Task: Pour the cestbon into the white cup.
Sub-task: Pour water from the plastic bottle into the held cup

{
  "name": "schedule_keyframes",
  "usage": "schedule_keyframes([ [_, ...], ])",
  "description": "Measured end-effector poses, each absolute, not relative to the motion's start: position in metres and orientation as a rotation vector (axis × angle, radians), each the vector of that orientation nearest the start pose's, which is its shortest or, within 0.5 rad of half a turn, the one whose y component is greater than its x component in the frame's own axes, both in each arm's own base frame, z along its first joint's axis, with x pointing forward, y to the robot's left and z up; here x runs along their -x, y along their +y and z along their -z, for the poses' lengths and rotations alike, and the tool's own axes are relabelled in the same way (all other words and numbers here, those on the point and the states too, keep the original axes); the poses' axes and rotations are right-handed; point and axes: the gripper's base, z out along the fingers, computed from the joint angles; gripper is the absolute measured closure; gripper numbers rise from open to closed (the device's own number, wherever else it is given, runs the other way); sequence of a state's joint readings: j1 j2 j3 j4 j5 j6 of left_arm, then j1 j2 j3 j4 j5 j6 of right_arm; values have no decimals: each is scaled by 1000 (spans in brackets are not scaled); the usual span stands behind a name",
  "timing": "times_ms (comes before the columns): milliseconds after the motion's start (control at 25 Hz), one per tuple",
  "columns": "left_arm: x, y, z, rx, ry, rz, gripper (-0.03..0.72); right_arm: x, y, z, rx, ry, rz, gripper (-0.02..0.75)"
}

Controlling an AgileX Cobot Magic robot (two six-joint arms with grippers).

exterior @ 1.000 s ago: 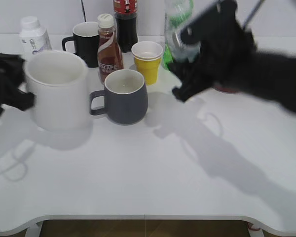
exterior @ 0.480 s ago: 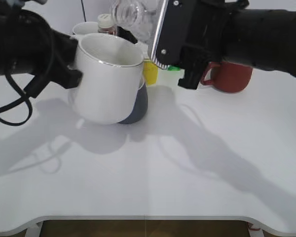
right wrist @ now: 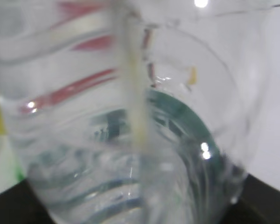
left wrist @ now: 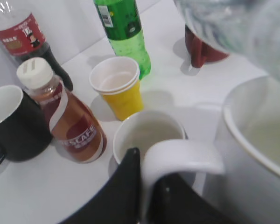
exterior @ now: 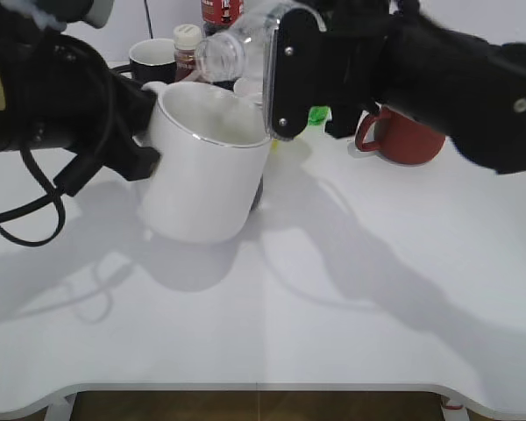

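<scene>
My left gripper (exterior: pixel 145 132) is shut on the handle (left wrist: pixel 182 156) of the white cup (exterior: pixel 206 175), its black fingers (left wrist: pixel 149 186) clamped on either side. The cup is raised and slightly tilted, in front of the dark grey mug. My right gripper (exterior: pixel 285 74) is shut on the cestbon (exterior: pixel 241 48), which lies nearly level. Its open mouth (exterior: pixel 215 54) points left, just above the cup's far rim. The clear ribbed bottle fills the right wrist view (right wrist: pixel 130 140). It also shows blurred at the top of the left wrist view (left wrist: pixel 238 23), above the cup (left wrist: pixel 256 149).
Behind the cup stand a dark grey mug (left wrist: pixel 147 135), a yellow paper cup (left wrist: pixel 119 88), a Nescafe bottle (left wrist: pixel 67 121), a black mug (left wrist: pixel 9 121), a cola bottle (left wrist: pixel 23 37) and a green soda bottle (left wrist: pixel 123 32). A red mug (exterior: pixel 412 136) stands at the back right.
The left gripper lifted the white cup from the left and carried it toward the middle. The right gripper brought the cestbon over from the back and tipped its mouth down toward the cup.
</scene>
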State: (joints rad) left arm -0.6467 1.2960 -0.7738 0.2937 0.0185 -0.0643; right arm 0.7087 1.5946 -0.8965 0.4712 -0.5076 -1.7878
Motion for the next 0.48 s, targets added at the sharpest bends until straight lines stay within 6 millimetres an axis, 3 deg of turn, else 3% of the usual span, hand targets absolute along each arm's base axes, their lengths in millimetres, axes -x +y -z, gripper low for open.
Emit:
schedule_keyframes([
  [160,-223,-167,-279,-863,1853,252,655,-287,213,-264,1359,984,784,279],
  [480,-224,-166,-279,-866,1852,243,655,-285,217,-269,1377,870,832,279],
])
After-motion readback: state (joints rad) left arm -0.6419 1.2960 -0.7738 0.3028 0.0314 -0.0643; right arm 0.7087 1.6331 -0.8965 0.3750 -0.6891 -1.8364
